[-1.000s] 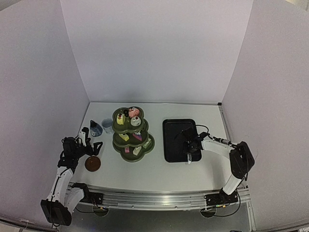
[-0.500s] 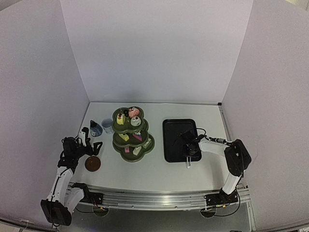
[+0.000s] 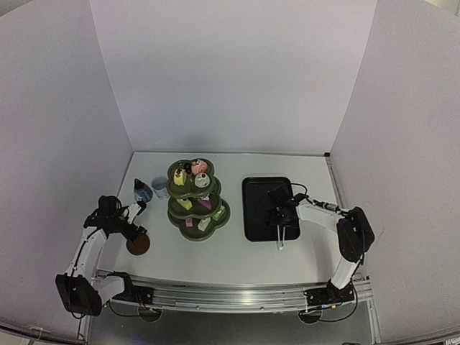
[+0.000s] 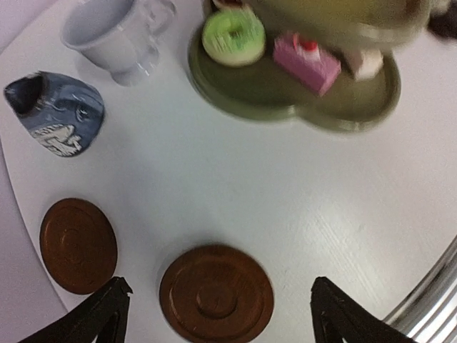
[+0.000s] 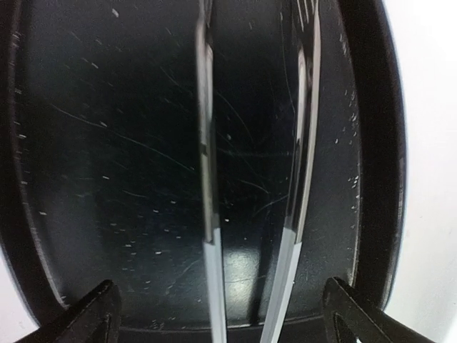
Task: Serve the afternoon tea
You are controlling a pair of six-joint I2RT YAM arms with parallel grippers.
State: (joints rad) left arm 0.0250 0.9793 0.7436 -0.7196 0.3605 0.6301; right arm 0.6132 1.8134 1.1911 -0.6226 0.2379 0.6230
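The dark green three-tier stand (image 3: 195, 198) stands mid-table with pastries (image 3: 194, 172) on its tiers. In the left wrist view its bottom tier (image 4: 300, 100) carries a green doughnut (image 4: 232, 34) and a pink cake (image 4: 307, 61). The white cup (image 4: 118, 36) and the small blue jug (image 4: 57, 114) stand left of it. My left gripper (image 4: 218, 318) hangs open above a brown coaster (image 4: 216, 293), holding nothing. My right gripper (image 5: 225, 314) is open over the black tray (image 5: 107, 143). The metal tongs (image 5: 207, 179) lie between its fingers, untouched.
A second brown coaster (image 4: 78, 245) lies left of the first, near the table's edge. The tongs (image 3: 279, 236) stick out past the near rim of the tray (image 3: 259, 194). White walls close in the table on three sides.
My right gripper has opened and let go of the tongs, which now lie on the tray. My left arm has swung forward over the coaster, its jaws a little narrower.
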